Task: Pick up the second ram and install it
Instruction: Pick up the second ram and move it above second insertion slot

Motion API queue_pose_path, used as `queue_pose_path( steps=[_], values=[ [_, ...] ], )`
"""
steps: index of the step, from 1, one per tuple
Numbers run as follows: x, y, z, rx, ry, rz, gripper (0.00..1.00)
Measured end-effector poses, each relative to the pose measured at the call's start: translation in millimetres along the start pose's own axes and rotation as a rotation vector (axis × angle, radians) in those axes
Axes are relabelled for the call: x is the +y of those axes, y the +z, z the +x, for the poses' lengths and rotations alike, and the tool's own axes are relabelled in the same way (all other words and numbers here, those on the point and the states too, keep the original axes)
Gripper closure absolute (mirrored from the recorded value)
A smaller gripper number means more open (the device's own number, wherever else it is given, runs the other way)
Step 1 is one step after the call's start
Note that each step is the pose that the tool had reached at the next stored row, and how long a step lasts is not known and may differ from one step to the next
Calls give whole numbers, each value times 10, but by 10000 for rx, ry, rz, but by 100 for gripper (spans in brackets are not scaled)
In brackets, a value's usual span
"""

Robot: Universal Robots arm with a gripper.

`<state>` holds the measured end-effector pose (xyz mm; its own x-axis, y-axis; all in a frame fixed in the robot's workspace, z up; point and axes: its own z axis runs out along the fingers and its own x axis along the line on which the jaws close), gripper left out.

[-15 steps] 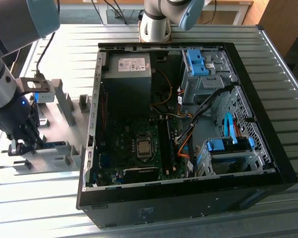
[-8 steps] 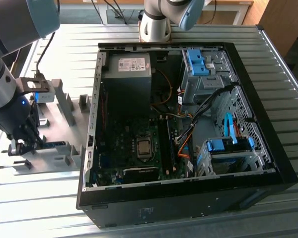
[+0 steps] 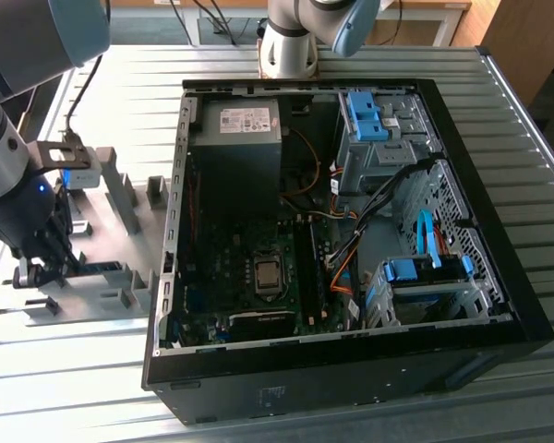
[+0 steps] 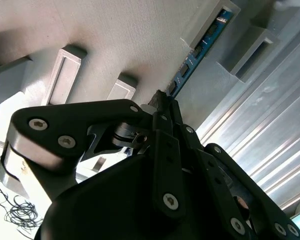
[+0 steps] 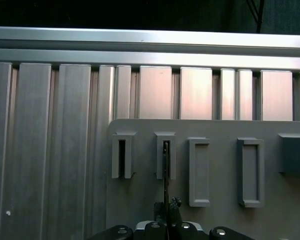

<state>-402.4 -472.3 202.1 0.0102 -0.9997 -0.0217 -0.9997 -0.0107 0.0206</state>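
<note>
Item one, gripper [image 4: 164, 100]: I see it low over the grey fixture plate [image 3: 120, 277] on the exterior view's left. Its fingers [image 4: 173, 113] are drawn almost together, pinching the near end of the second ram [image 4: 200, 47] between them. Item two, second ram: a slim blue circuit-board stick standing on edge. Its far end is seated in one of the plate's raised slotted holders [image 5: 166, 150]. In the first wrist view it shows edge-on as a thin dark line running from that holder to the fingertips. Item three, fixture plate: flat grey, carrying a row of upright rectangular holders. The neighbouring holder [image 5: 122, 156] has a narrow slot, and two wider ones [image 5: 199, 172] stand beside it. Item four, table [image 3: 102, 83]: ribbed aluminium, carrying both the plate and the computer case [image 3: 351, 378]. Item five, computer case: black tower lying on its side with the panel off, just beside the plate toward the exterior view's right. Inside it I note the power supply [image 3: 240, 138], the motherboard with its processor socket [image 3: 266, 274], dark memory slots [image 3: 307, 263] beside the socket, two light-blue drive brackets [image 3: 365, 115], and loose orange and black cabling [image 3: 346, 254].
</note>
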Motion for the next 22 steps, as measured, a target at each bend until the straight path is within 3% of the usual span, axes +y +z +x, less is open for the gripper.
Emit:
queue_pose_path(
  steps=[22],
  values=[
    [2,-69,-2,0,1,0,86]
  ],
)
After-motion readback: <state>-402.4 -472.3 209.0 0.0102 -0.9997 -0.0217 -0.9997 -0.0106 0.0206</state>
